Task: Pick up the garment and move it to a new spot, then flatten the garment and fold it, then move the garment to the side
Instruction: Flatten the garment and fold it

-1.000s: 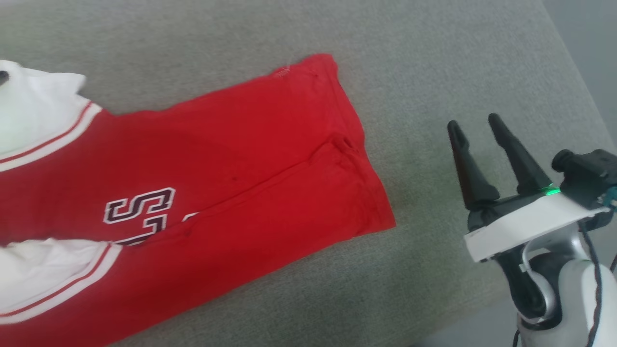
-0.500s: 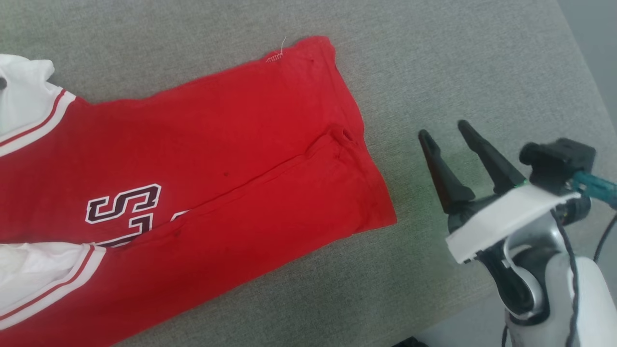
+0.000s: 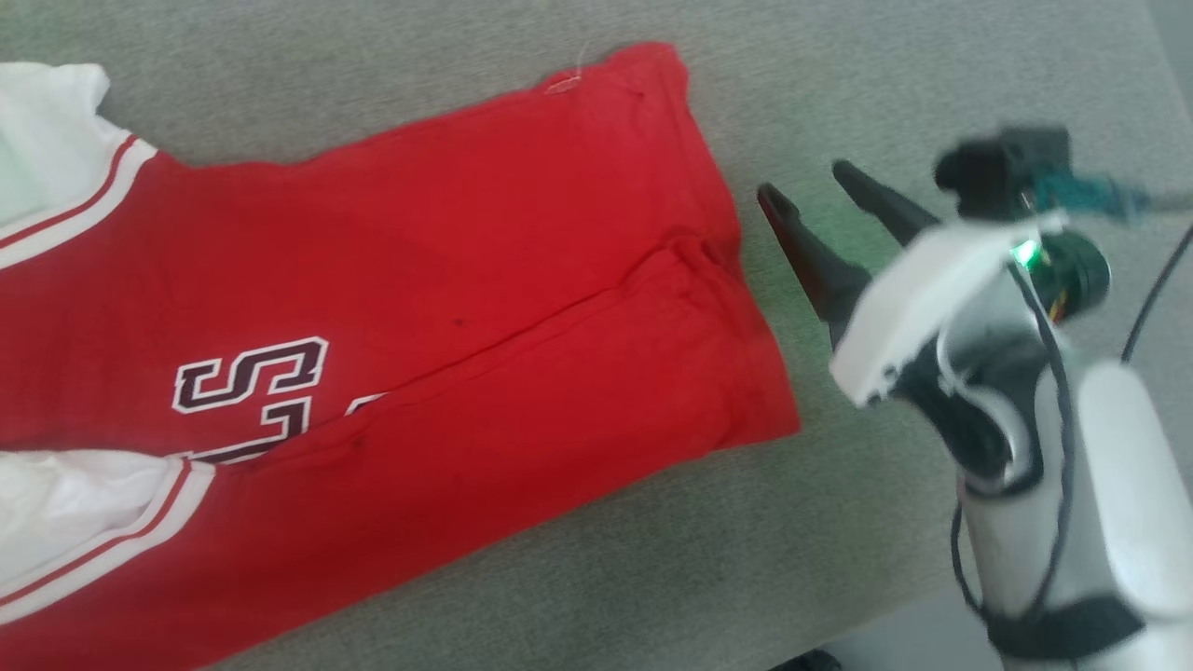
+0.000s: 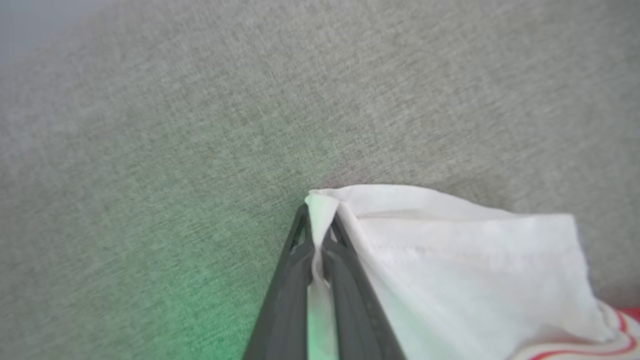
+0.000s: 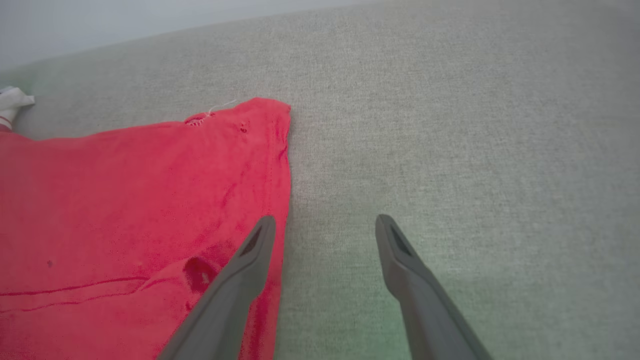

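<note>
Open grey fabric [image 3: 932, 84] stretches right of the red, white-sleeved garment [image 3: 447, 308] filling the frame's left; the right gripper [image 3: 803, 180] hangs spread beside its hem, the left gripper [image 4: 319, 225] pinches a sleeve.

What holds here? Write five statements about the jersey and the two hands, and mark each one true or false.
1. The left hand is shut on a white sleeve of the garment. True.
2. The right hand grips the red hem. False: it is open and holds nothing, with its fingers beside the hem.
3. The garment lies on a grey fabric surface. True.
4. The dark lettering can be read in full. False: a red fold of the garment covers part of it.
5. The garment is blue with red sleeves. False: it is red with white sleeves.
</note>
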Tool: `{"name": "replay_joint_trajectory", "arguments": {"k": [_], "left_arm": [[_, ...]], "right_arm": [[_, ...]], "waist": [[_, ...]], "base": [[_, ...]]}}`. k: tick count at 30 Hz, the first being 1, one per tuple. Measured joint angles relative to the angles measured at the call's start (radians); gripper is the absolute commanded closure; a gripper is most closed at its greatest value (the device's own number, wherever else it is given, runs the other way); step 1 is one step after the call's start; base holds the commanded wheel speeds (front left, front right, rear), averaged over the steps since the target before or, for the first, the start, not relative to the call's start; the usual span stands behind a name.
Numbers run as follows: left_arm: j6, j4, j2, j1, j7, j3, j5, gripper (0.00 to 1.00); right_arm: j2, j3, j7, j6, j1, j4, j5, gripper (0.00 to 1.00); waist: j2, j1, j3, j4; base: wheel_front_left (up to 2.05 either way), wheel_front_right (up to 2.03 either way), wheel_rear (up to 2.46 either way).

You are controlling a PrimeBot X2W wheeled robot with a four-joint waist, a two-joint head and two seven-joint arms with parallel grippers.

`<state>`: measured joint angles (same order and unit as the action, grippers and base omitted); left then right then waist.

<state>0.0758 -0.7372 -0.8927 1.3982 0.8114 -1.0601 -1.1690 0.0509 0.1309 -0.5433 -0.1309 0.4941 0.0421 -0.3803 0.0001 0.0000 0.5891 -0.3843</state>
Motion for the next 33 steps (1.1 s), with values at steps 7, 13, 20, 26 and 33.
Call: {"name": "replay_joint_trajectory", "arguments": {"k": [7,13,20,26,33], "left_arm": [[0.017,-0.022,0.047,0.041,0.015,-0.010,0.007,1.00],[0.029,-0.041,0.091,0.069,0.015,-0.015,0.008,1.00],[0.039,-0.065,0.122,0.086,0.005,-0.025,0.011,1.00],[0.047,-0.091,0.151,0.088,-0.031,-0.023,0.008,1.00],[0.049,-0.121,0.183,0.067,-0.054,-0.030,-0.007,1.00]], "right_arm": [[-0.001,0.038,-0.147,0.000,0.214,-0.155,0.002,0.00],[0.000,0.057,-0.251,0.000,0.362,-0.309,0.023,0.00],[0.004,0.113,-0.361,0.000,0.498,-0.475,-0.003,0.06],[0.001,0.122,-0.359,0.000,0.549,-0.559,0.012,1.00],[0.000,0.084,-0.290,0.000,0.530,-0.586,0.062,1.00]], "waist": [[0.0000,0.0000,0.016,0.044],[0.0000,0.0000,0.027,0.081],[0.0000,0.0000,0.035,0.106],[0.0000,0.0000,0.031,0.123],[0.0000,0.0000,-0.014,0.158]], "base": [[0.00,0.00,0.00],[0.00,0.00,0.00],[0.00,0.00,0.00],[0.00,0.00,0.00],[0.00,0.00,0.00]]}}
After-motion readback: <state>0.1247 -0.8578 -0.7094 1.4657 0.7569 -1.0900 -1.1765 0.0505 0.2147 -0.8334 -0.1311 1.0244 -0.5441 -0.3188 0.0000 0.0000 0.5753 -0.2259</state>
